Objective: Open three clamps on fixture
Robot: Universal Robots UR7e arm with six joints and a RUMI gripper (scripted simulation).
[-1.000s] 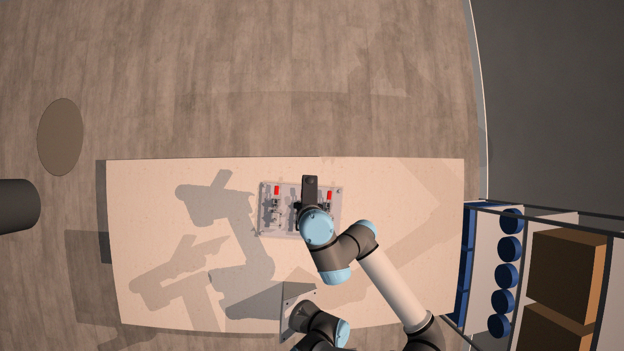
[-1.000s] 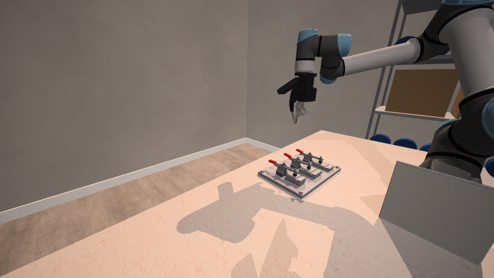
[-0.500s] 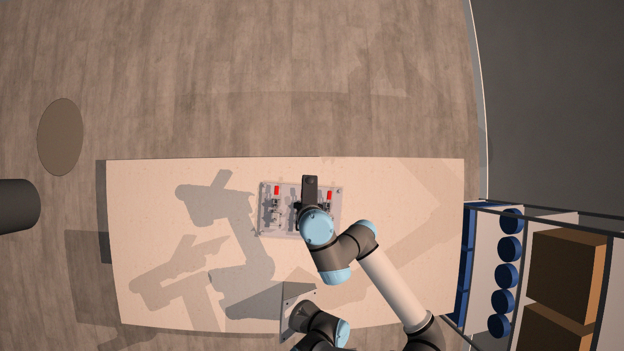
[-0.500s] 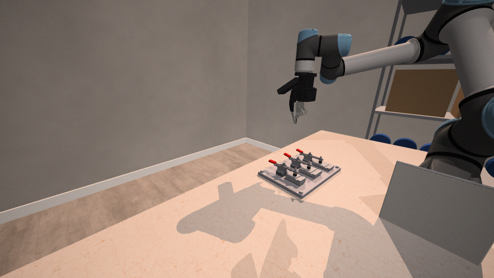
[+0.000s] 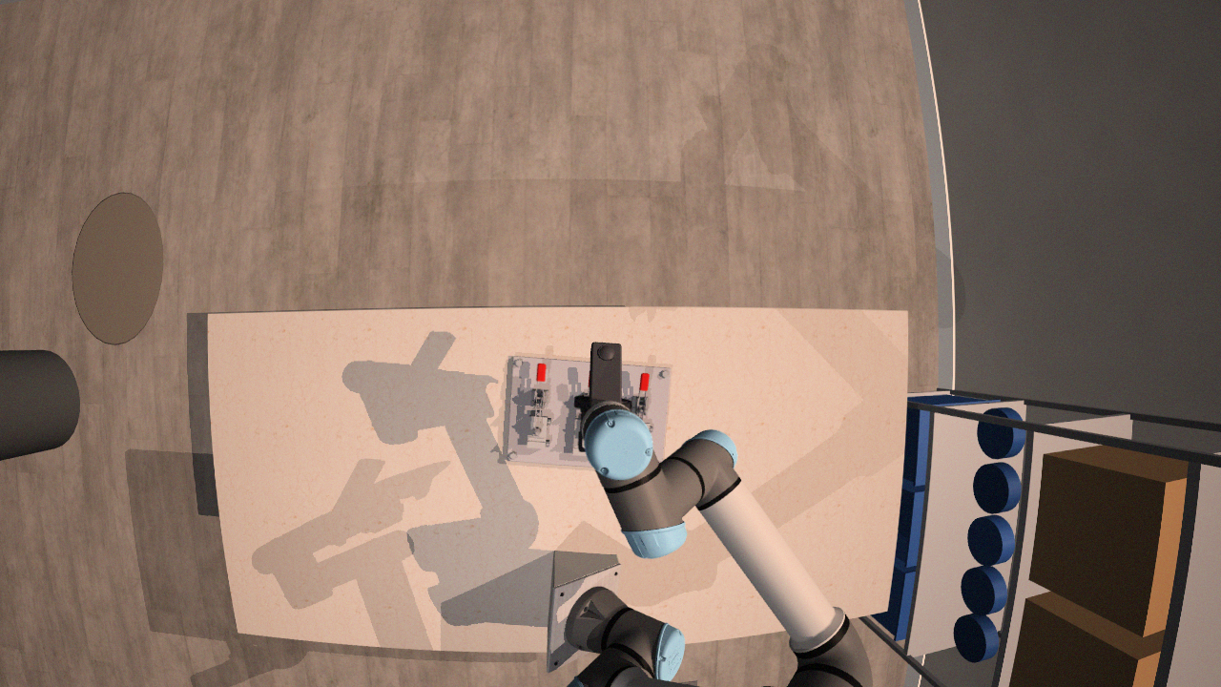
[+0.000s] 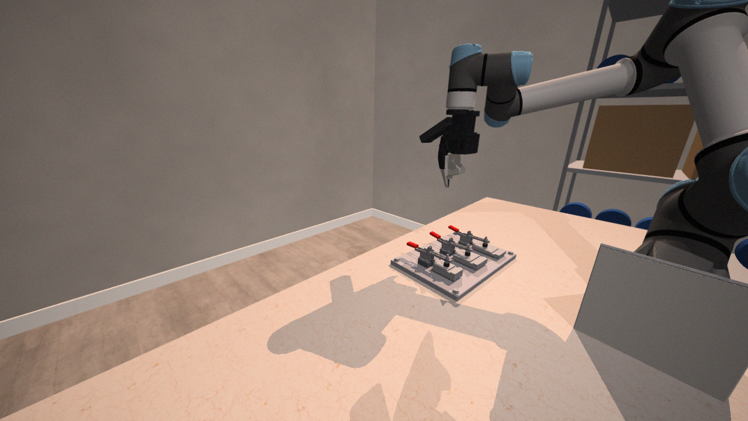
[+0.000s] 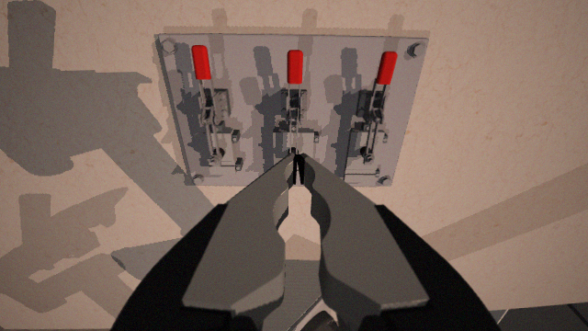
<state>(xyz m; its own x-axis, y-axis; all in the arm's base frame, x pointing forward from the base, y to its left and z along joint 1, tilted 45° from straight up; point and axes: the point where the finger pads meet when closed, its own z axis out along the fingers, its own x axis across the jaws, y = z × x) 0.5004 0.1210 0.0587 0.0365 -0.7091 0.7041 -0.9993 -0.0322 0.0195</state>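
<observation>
Fixture (image 5: 522,452) (image 6: 453,294) (image 7: 248,43) on bench (image 5: 299,512) (image 6: 209,366) (image 7: 505,138), all three clamps look closed. Hand (image 6: 447,183) (image 7: 297,156) shut on nothing, above it. Likely step: approach first clamp. Next move: descend to one red handle (image 5: 541,372) (image 6: 412,245) (image 7: 201,62), swing it up and back, parts undisturbed.

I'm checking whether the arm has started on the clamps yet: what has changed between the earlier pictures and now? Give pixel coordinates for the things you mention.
Nothing has visibly changed. The gripper (image 6: 447,183) (image 7: 297,156) hangs shut above the fixture (image 5: 522,457) (image 6: 419,279) (image 7: 248,46), and the three red handles lie as they did.
</observation>
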